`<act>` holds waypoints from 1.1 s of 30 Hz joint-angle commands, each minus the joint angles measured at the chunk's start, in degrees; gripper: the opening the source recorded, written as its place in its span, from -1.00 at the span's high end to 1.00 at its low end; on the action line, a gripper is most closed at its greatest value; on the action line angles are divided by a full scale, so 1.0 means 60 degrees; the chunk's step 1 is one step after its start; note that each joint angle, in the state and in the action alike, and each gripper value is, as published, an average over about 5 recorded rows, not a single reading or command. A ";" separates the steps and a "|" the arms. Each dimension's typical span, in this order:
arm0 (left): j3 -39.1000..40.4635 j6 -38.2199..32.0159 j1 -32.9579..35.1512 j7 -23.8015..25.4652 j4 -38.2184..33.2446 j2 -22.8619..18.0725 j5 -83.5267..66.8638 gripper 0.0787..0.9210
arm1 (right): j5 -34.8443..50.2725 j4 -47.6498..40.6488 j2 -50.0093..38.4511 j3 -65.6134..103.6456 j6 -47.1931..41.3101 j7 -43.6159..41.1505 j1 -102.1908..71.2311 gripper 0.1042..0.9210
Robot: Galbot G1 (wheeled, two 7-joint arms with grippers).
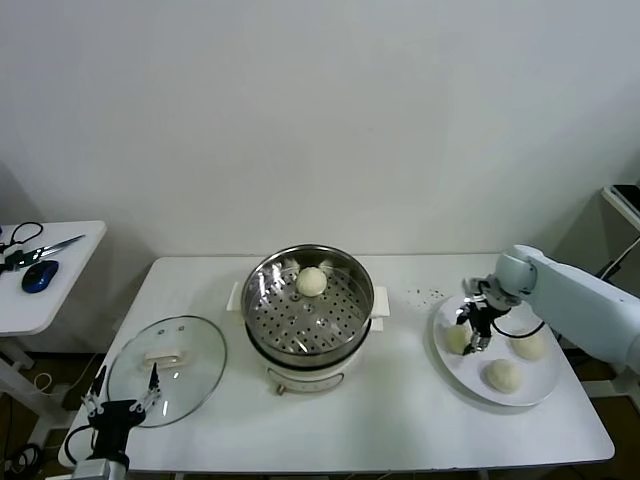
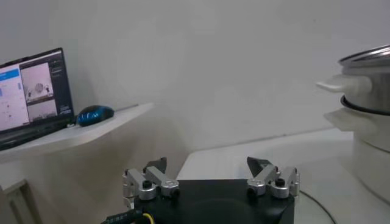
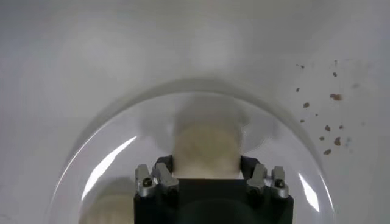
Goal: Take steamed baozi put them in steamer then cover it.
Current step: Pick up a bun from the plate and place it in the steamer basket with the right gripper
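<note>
We have our right gripper straddling a round cream-white dough bun directly beneath, jaws pinching its sides.

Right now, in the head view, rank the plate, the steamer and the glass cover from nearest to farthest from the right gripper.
1. The plate, directly beneath the right gripper, at the table's right end.
2. The steamer, at the table's middle.
3. The cover, flat near the table's left edge.
</note>
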 commanded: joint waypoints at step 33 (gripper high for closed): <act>0.0676 0.0027 -0.0290 0.0199 -0.0480 -0.0166 0.0042 -0.77 | 0.7228 -0.0120 0.7154 -0.4912 -0.1773 0.0749 0.5836 -0.43</act>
